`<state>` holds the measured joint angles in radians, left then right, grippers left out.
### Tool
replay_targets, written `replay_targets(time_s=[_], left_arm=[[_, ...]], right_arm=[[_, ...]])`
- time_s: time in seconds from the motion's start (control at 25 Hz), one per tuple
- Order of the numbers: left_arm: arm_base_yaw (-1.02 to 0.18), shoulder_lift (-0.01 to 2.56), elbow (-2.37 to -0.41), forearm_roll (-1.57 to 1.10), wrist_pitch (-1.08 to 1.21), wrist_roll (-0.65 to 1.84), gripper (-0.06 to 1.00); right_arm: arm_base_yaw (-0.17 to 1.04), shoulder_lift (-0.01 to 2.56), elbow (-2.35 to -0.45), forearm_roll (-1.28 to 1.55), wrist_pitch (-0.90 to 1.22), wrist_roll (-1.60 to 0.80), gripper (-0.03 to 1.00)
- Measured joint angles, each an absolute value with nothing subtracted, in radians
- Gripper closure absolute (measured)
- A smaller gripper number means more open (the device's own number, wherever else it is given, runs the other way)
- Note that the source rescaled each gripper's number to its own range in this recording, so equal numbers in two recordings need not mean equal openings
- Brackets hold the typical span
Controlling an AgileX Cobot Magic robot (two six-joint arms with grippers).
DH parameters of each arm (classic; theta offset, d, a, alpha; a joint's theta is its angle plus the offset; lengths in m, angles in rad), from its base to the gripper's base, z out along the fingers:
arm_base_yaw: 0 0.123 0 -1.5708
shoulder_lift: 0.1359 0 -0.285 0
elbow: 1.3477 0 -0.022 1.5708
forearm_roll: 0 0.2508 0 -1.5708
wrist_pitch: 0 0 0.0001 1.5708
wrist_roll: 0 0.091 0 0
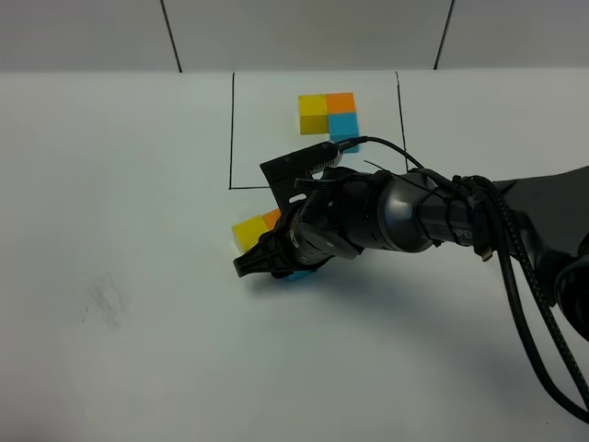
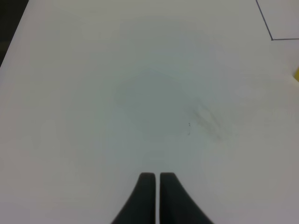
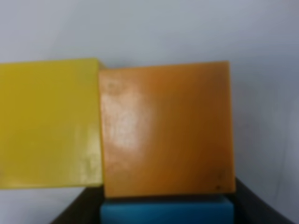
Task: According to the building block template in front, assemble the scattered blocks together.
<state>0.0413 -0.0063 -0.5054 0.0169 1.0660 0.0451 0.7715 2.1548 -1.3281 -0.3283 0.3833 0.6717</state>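
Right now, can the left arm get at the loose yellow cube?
Probably not cleanly. The right gripper and its arm hang over the loose cubes, crowding the yellow cube next to the orange cube. The left gripper is shut, off over bare table.

A black right robot arm (image 1: 433,216) is stretching low across the middle of the white tabletop (image 1: 120,184), blocking passage from the right toward the centre. Its gripper (image 1: 276,267) is crowding three loose cubes: a yellow cube (image 1: 247,232) sitting flush beside an orange cube (image 1: 272,218), and a light blue cube (image 3: 166,211) sitting between the dark jaws, against the orange one. Farther back, a joined yellow, orange and blue cube template (image 1: 328,115) is occupying part of a black-outlined rectangle (image 1: 230,129); the rest of that rectangle is lying bare. The tabletop's left half is lying bare, with only the closed left gripper (image 2: 155,193) hovering over it.
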Motion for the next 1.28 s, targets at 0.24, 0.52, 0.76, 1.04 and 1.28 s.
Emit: replay_targets(time_s=[0.24, 0.52, 0.76, 1.04, 1.28], left_arm=[[0.041, -0.006, -0.505, 0.017, 1.066, 0.045, 0.94], [0.041, -0.006, -0.505, 0.017, 1.066, 0.045, 0.94], [0.041, -0.006, -0.505, 0.017, 1.066, 0.045, 0.94], [0.041, -0.006, -0.505, 0.017, 1.066, 0.045, 0.94], [0.041, -0.006, -0.505, 0.017, 1.066, 0.045, 0.94]], right_arm=[[0.772, 2.155, -1.328, -0.328, 0.371, 0.672, 0.23], [0.772, 2.155, -1.328, -0.334, 0.376, 0.670, 0.08], [0.782, 2.155, -1.328, -0.344, 0.407, 0.660, 0.07], [0.803, 2.141, -1.329, -0.331, 0.475, 0.661, 0.07], [0.842, 2.104, -1.327, -0.327, 0.545, 0.656, 0.07]])
